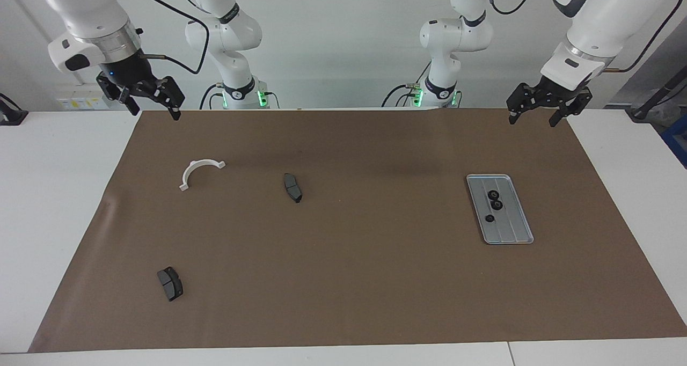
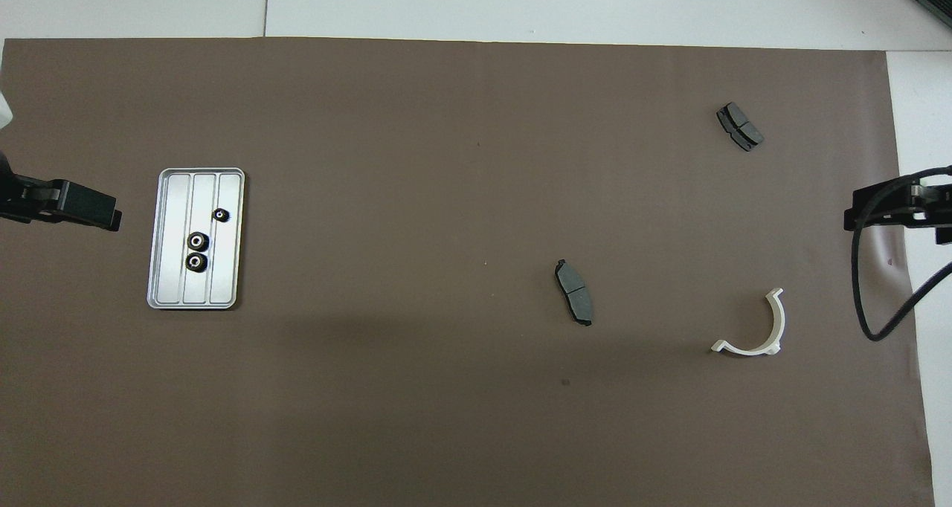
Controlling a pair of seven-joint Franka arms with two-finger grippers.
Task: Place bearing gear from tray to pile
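A silver ridged tray (image 1: 510, 232) (image 2: 171, 269) lies toward the left arm's end of the table. In it sit two black bearing gears (image 1: 497, 204) (image 2: 197, 241) side by side, and a smaller black gear (image 1: 489, 218) (image 2: 220, 214) farther from the robots. The pile is scattered toward the right arm's end: a white semicircular bracket (image 1: 198, 171) (image 2: 758, 328) and two dark grey brake pads (image 1: 292, 187) (image 2: 573, 292). My left gripper (image 1: 532, 120) (image 2: 74, 206) hangs open and empty over the mat's edge near the tray. My right gripper (image 1: 154, 111) (image 2: 892, 210) waits open and empty over the mat's edge at its own end.
A brown mat (image 1: 375, 280) covers most of the white table. The second brake pad (image 1: 170, 283) (image 2: 740, 126) lies farthest from the robots, near the right arm's end. A black cable (image 2: 866, 299) loops down from the right gripper.
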